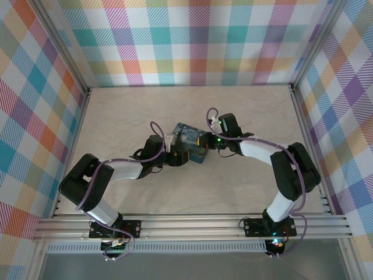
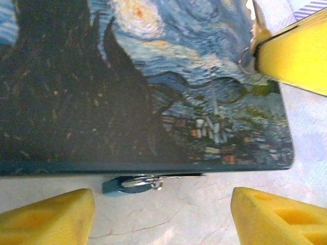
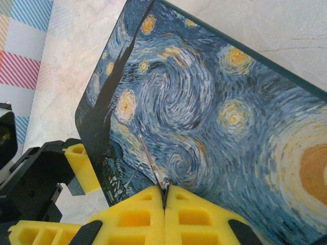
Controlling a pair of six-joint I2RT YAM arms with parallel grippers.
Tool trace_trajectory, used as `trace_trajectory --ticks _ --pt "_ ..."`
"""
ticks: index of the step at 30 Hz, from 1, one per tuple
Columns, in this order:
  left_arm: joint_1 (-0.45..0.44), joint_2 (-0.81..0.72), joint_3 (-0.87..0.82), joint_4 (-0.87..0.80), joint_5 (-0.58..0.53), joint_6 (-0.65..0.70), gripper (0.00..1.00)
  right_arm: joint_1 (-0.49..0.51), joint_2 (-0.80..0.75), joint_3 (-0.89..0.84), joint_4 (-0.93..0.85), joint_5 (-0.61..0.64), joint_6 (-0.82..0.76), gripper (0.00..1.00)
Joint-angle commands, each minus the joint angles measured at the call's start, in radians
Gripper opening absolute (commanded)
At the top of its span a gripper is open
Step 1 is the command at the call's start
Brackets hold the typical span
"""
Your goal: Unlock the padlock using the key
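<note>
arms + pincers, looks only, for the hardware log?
Same build on the left arm and right arm: black joint housings, white links, lilac cables looping outside. A green LED is lit at the right wrist. The left pincer and right pincer have black bodies and bright yellow fingers with moulded rectangular recesses.

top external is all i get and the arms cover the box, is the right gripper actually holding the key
Observer: Yes. In the right wrist view the right gripper is shut on the key, a thin metal sliver held over the painted box lid.
Operator: and where's its target
Observer: In the left wrist view the padlock sticks out at the box edge nearest that camera.
Operator: left side gripping it?
Observer: No. The left gripper is open, with one finger on each side and both apart from the padlock.
</note>
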Motion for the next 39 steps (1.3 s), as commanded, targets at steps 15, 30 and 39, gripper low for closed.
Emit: trace_trajectory --ticks 15,30,39 --pt "-0.035 0.111 0.033 0.117 -0.036 0.075 0.69 -0.001 0.076 0.002 -0.047 0.017 -0.038 0.01" --pt "-0.098 0.142 0.046 0.148 -0.114 0.033 0.57 0.0 0.086 0.002 -0.037 0.0 -0.031 0.01" --pt "-0.112 0.136 0.05 0.147 -0.153 0.007 0.5 0.0 0.086 -0.004 -0.024 -0.006 -0.023 0.01"
